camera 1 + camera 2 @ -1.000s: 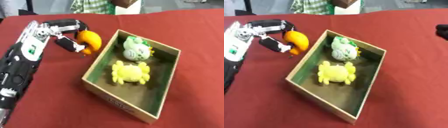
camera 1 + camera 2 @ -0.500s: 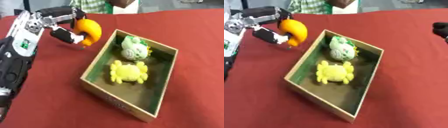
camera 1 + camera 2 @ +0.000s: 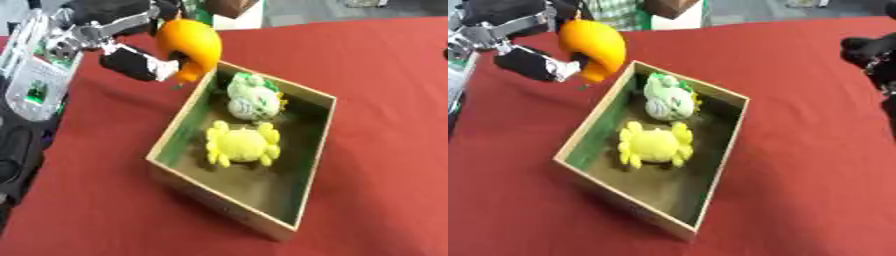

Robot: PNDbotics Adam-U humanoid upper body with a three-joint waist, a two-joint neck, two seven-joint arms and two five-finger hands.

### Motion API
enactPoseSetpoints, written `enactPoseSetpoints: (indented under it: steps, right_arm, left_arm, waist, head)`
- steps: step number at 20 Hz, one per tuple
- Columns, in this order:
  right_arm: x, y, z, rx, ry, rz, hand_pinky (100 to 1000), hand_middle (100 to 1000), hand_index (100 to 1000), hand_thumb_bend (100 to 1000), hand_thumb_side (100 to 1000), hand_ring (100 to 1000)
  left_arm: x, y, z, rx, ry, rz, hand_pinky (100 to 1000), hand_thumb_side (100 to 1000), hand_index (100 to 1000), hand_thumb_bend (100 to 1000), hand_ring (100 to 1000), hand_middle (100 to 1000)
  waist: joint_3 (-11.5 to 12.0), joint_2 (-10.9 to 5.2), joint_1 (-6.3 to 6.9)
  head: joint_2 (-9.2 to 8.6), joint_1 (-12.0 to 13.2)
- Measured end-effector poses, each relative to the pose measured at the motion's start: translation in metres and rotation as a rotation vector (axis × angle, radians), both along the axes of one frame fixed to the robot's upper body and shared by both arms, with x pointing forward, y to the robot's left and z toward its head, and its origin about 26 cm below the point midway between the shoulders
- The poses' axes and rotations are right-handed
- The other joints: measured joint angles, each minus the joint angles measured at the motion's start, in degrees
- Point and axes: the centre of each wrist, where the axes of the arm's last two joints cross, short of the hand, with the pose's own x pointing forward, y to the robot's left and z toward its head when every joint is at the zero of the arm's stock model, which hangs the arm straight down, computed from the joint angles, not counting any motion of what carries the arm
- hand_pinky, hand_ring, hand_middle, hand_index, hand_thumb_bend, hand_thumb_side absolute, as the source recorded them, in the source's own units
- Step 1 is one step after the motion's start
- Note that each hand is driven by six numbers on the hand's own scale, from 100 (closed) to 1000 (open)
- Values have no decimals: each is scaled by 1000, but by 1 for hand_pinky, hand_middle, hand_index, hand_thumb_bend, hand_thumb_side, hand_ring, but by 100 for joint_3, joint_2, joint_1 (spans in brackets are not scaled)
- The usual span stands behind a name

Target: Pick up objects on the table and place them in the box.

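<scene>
My left robot hand [image 3: 131,47] grasps the orange toy [image 3: 188,47], raised above the counter [image 3: 376,75] just outside the box's [image 3: 179,187] far-left corner; the box interior lies to its right and nearer. Right robot hand [image 3: 872,55]: fingers indistinct, cannot tell.

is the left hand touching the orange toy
Touching. The left eye view shows the left hand with fingers curled round the orange toy, no gap.
</scene>
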Motion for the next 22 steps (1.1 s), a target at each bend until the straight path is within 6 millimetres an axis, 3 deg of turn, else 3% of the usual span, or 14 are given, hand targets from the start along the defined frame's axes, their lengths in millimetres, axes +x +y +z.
enactPoseSetpoints:
  steps: [7, 15, 19, 22]
  right_arm:
    - [0, 1, 1, 1, 2, 7, 874, 533, 909, 100, 629, 789]
    - [1, 2, 2, 0, 6, 10, 874, 533, 910, 100, 627, 789]
    - [1, 2, 2, 0, 8, 9, 874, 533, 909, 100, 628, 789]
    - [1, 2, 2, 2, 9, 10, 874, 533, 909, 100, 629, 789]
  left_arm:
    - [-8, -43, -29, 45, 53, -49, 492, 374, 742, 100, 620, 661]
    - [0, -63, -57, 84, 100, -23, 496, 346, 744, 100, 623, 664]
    - [5, -68, -70, 131, 127, -19, 545, 281, 825, 100, 680, 731]
    - [8, -69, -76, 180, 151, -10, 604, 257, 949, 100, 777, 839]
  waist:
    - [62, -29, 35]
    - [122, -72, 44]
    - [128, -94, 44]
    - [128, -99, 39]
  head:
    - [0, 148]
    - [0, 353]
    - [0, 388]
    - [-1, 393]
